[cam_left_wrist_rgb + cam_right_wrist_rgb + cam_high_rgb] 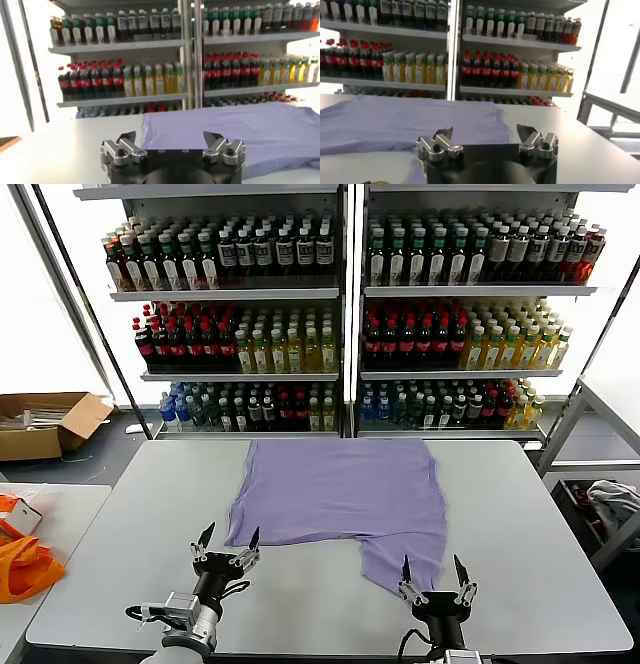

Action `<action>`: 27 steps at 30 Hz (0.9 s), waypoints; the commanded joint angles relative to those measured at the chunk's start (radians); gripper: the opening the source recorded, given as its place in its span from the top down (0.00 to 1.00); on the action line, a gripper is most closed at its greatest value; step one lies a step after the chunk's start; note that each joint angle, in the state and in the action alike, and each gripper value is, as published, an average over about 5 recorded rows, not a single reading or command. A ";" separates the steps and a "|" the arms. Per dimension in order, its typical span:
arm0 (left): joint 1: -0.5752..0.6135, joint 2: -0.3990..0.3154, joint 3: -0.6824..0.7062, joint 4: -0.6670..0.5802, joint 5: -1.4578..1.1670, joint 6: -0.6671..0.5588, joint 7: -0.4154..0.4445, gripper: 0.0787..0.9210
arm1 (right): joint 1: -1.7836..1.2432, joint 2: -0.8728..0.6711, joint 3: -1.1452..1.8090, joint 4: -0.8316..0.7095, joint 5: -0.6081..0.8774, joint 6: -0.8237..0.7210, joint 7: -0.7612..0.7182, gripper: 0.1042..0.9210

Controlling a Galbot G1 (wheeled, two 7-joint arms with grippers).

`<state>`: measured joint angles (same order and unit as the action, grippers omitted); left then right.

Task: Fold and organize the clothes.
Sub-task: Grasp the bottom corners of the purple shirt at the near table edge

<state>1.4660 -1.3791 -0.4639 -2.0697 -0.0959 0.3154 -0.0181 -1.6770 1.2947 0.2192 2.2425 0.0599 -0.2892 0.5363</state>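
Two open end effectors, left (229, 538) and right (433, 570), flank one T-shirt (340, 489).

Left tool (229, 537) low, fingers spread wide; right tool (432, 569) likewise, both pointing forward.

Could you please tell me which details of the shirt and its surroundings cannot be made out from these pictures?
- T-shirt: any print is unseen in all views.
- T-shirt's near sleeve: the right gripper overlaps it in the head view.
- Bottles: labels too small.
- Orange bag: cut by the head view's edge.
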 commanded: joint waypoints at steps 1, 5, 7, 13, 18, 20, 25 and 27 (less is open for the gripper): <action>-0.041 0.061 -0.025 0.011 -0.093 0.160 0.019 0.12 | -0.008 -0.004 -0.002 0.003 0.032 -0.053 0.027 0.12; -0.054 0.059 -0.031 0.038 -0.124 0.169 0.016 0.12 | -0.002 0.005 -0.009 0.000 0.032 -0.082 0.029 0.12; -0.060 0.058 -0.029 0.049 -0.122 0.166 0.016 0.12 | 0.007 0.012 -0.015 -0.011 0.033 -0.099 0.034 0.12; -0.089 0.058 -0.010 0.081 -0.111 0.148 0.008 0.12 | 0.041 0.027 -0.039 -0.045 0.004 -0.144 0.039 0.12; -0.109 0.058 0.015 0.110 -0.098 0.131 0.004 0.12 | 0.076 0.027 -0.051 -0.087 -0.002 -0.163 0.034 0.12; -0.121 0.056 0.018 0.124 -0.094 0.126 0.003 0.12 | 0.081 0.026 -0.047 -0.105 0.003 -0.157 0.027 0.12; -0.146 0.047 0.005 0.166 -0.095 0.112 0.005 0.12 | 0.078 0.051 -0.039 -0.134 -0.028 -0.106 0.003 0.12; -0.155 0.042 0.001 0.180 -0.097 0.109 0.005 0.12 | 0.080 0.066 -0.046 -0.138 -0.039 -0.102 0.005 0.12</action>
<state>1.3495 -1.3355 -0.4594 -1.9520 -0.1833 0.4285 -0.0145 -1.6040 1.3493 0.1734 2.1363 0.0413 -0.4065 0.5525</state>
